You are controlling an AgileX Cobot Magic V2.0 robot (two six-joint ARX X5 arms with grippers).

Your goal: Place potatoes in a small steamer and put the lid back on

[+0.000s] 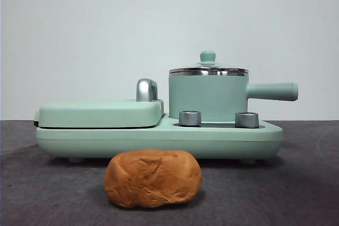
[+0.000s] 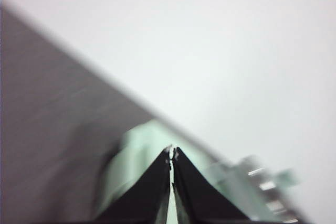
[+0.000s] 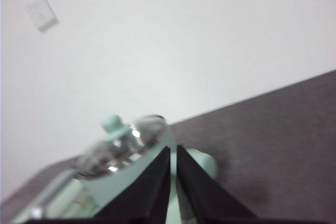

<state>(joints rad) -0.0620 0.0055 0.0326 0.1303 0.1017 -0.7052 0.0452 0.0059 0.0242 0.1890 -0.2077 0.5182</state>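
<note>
front view: the potato (image 1: 152,178) lies on the dark table (image 1: 296,183) just before the green cooker base (image 1: 159,138); the lid (image 1: 208,69) sits on the small steamer (image 1: 208,95). the potato looks firm, rough, easy to grip across its middle, with open room around.

left wrist view: the left gripper (image 2: 171,153) is pinched together, empty.

right wrist view: the right gripper (image 3: 173,150) is likewise closed and empty, well away from the lid's knob (image 3: 114,124), likely the best hold.

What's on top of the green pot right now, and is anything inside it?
The glass lid sits on the small steamer. Its opaque wall hides the inside; the potato lies on the table.
</note>
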